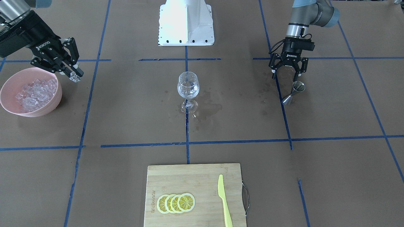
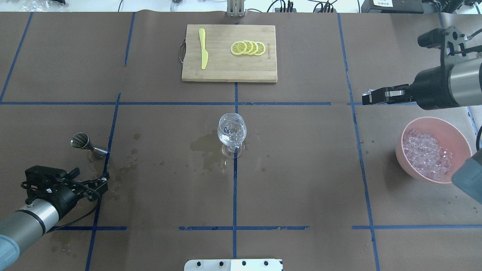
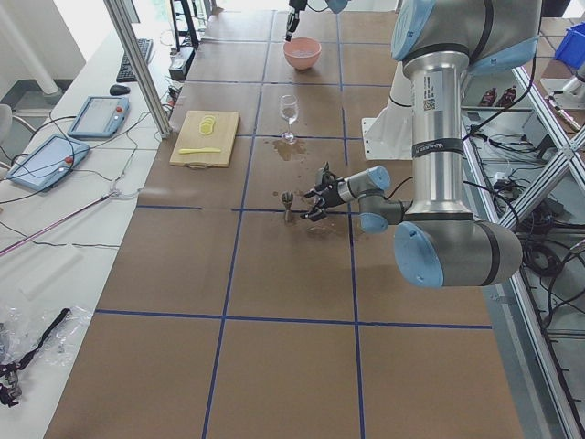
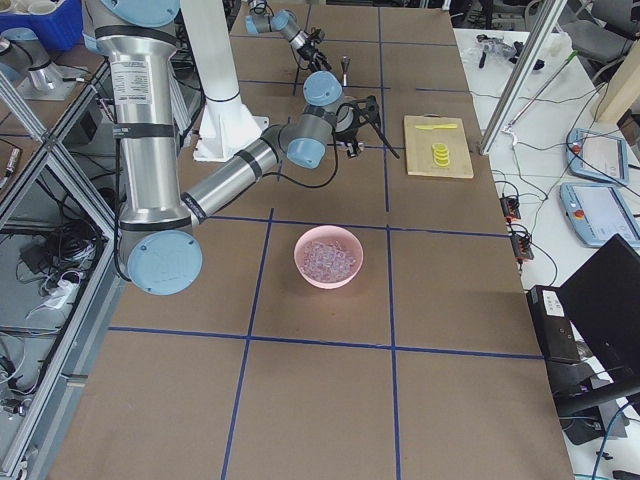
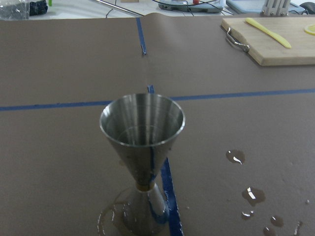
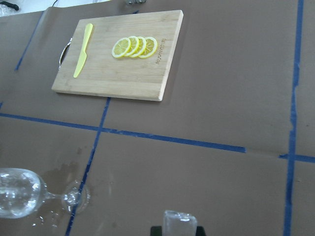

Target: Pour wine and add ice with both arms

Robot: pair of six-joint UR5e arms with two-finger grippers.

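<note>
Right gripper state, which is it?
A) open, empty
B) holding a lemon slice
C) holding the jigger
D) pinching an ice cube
D: the right wrist view shows a clear ice cube pinched at the tips of the right gripper, which is beside the pink bowl. The jigger stands on the table across from it.

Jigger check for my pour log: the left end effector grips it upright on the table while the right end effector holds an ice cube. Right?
No. The left end effector is open and clear of the jigger, which stands upright on the table unheld, as the exterior front-facing view shows. The right end effector does hold an ice cube.
</note>
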